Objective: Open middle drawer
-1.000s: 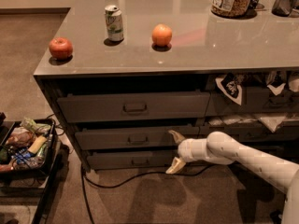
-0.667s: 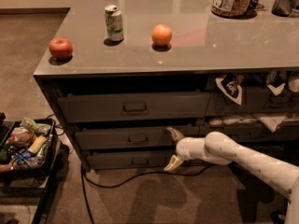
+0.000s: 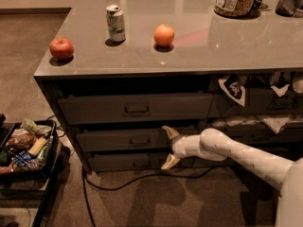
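While the end effector [image 3: 169, 147] gapes wide before it, the middle drawer [image 3: 109, 141] looks flat, dark-grey.

Dark-grey middle drawer [image 3: 109, 140] looks shut, gripper [image 3: 166, 147] spread wide before its right end.

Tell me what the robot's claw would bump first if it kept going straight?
Probably the middle drawer. The gripper, fingers open, points left at that drawer's front, close to its small handle. Depth is unclear, so I can't tell whether it would meet the flat front or the handle first.
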`<state>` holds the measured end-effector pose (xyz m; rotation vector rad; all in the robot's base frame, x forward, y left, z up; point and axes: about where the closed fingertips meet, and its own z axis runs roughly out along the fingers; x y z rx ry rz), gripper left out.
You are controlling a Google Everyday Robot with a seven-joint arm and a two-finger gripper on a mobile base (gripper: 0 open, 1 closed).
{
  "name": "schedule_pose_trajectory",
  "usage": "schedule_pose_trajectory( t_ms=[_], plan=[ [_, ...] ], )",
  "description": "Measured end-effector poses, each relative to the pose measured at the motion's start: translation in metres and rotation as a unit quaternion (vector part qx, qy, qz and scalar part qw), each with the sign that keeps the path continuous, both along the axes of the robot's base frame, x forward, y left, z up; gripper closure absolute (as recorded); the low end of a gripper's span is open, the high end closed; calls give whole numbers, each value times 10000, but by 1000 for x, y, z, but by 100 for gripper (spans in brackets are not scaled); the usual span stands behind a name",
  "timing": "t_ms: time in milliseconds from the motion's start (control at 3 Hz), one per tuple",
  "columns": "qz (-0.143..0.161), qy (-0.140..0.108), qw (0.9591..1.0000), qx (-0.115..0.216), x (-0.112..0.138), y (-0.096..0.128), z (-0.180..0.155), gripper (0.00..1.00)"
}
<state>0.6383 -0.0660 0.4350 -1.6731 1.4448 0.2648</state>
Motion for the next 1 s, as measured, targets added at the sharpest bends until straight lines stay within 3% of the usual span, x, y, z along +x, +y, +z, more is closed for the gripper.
schedule_pose_trajectory(
  t_ms=[333,1000],
  plan=[
    [-5,237,9997,-30,9,2,-12,0],
    [-83,106,9998,-134,3,0,-12,0]
  ],
)
